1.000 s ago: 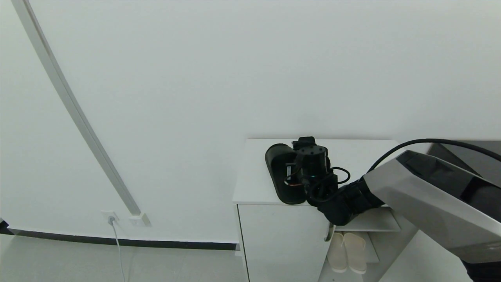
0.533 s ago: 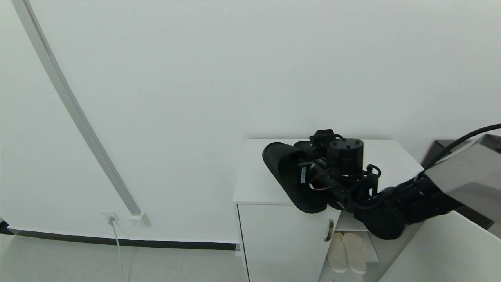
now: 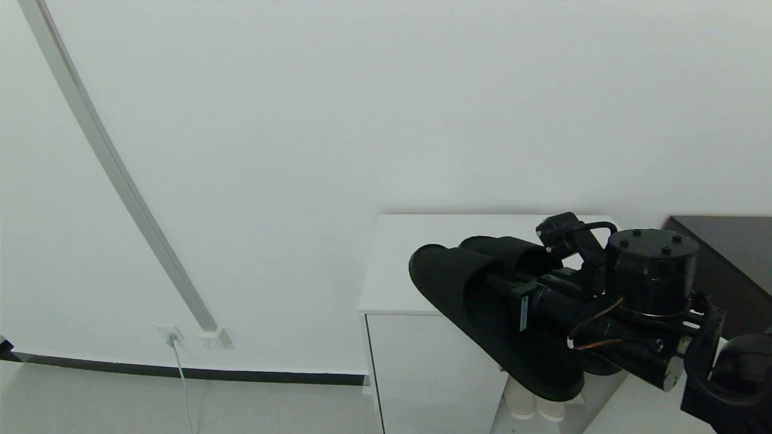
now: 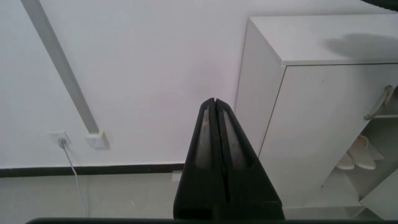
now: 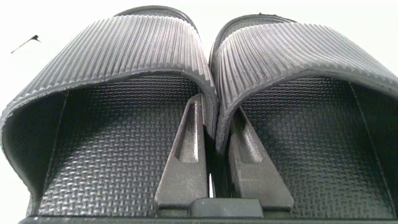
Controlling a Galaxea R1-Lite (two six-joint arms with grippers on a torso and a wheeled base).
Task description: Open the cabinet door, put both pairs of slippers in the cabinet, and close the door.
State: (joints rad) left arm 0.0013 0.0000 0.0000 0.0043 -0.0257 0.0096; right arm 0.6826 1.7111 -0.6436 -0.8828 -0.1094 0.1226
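My right gripper (image 3: 512,283) is shut on the pair of black slippers (image 3: 482,301), held in the air in front of the white cabinet (image 3: 422,337). In the right wrist view its fingers (image 5: 186,155) pinch the two inner straps of the black slippers (image 5: 124,112) together. A pair of white slippers (image 4: 360,152) lies on a low shelf inside the cabinet's open right side; the closed left door has a handle (image 4: 379,102). My left gripper (image 4: 214,118) is shut with nothing in it, low and to the left of the cabinet (image 4: 311,112).
The white wall rises behind the cabinet, with a grey diagonal strip (image 3: 114,169). A wall socket with a cable (image 3: 169,334) sits low at the left. A dark surface (image 3: 724,253) lies to the right of the cabinet.
My right gripper lifted the black slippers off the cabinet top and carried them right and toward the camera; they now hang in front of the cabinet.
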